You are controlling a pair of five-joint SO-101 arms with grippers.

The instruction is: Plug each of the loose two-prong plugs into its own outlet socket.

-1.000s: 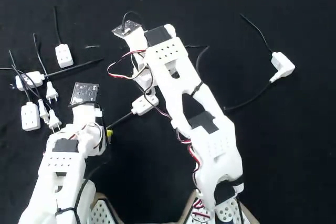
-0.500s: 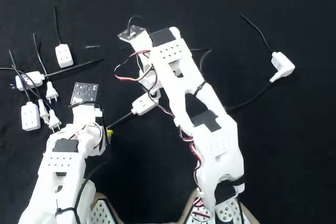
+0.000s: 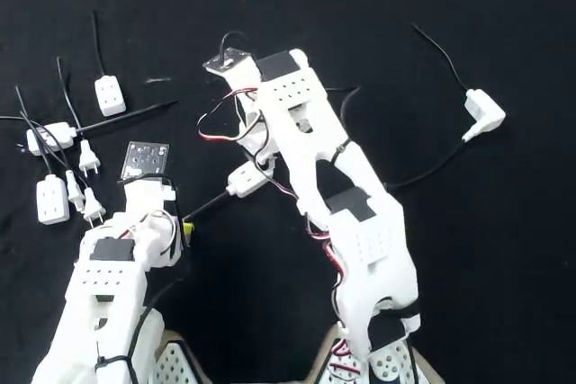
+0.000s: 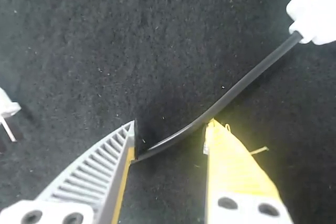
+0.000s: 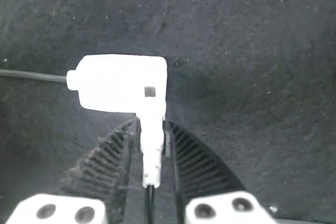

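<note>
Clamping the white plug (image 5: 152, 157) touching the socket block (image 5: 115, 90), the right gripper (image 5: 151, 125) is closed; the left gripper (image 4: 170, 128) gapes astride that block's cable (image 4: 247, 80).

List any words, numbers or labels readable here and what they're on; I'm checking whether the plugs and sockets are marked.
No text can be read.
The white connector held in the right gripper bears only a small dark square, no letters.
The outlet sockets and loose plugs on the high view's left show no legible print.
</note>
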